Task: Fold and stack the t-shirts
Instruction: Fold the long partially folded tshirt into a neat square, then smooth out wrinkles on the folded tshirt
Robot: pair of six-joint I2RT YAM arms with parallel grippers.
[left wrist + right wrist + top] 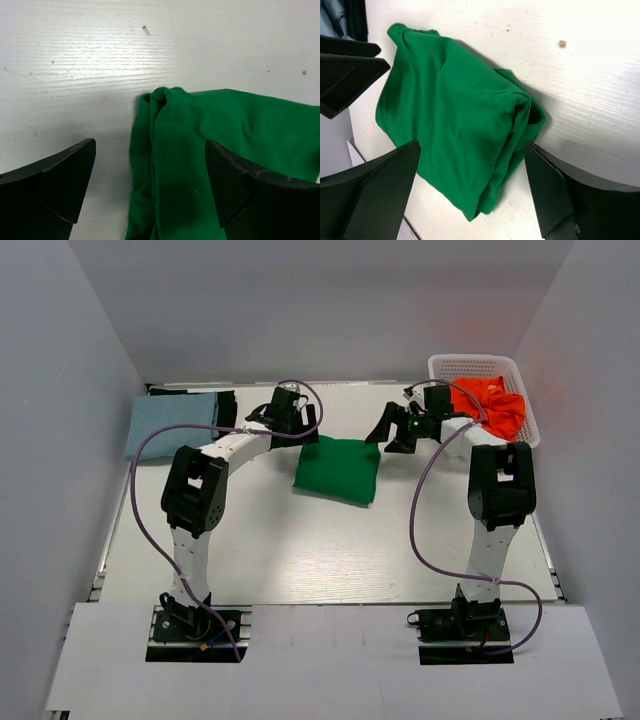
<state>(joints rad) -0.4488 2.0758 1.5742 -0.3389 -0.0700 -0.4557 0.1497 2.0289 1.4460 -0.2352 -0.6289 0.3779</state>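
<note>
Bright green cloth is filling the middle of the scene: the green t-shirt [337,470] is lying folded into a rough, thick rectangle near the centre of the white table [300,560]. Its layers are bunching in soft rolls along one side, and one corner is curling up into a small knot of fabric.

The left gripper [150,145] is hovering just over that knotted corner with its black fingers [55,185] spread wide, one on either side of the shirt's edge and clamping nothing. The right gripper [472,145] is hanging over the opposite side of the same shirt, its jaws likewise standing wide apart with nothing held between them.

The pale blue t-shirt [170,425] is lying flat and folded at the far left of the table. The black t-shirt [228,408] is showing as a dark strip along its right and far edges; whether it is lying under the blue one or only beside it I cannot tell. The orange t-shirt [492,405] is sitting crumpled in the white mesh basket [470,362] at the far right corner, spilling toward the near rim.

Counting: four shirts are showing, one each of green, pale blue, black and orange, along with one basket.
</note>
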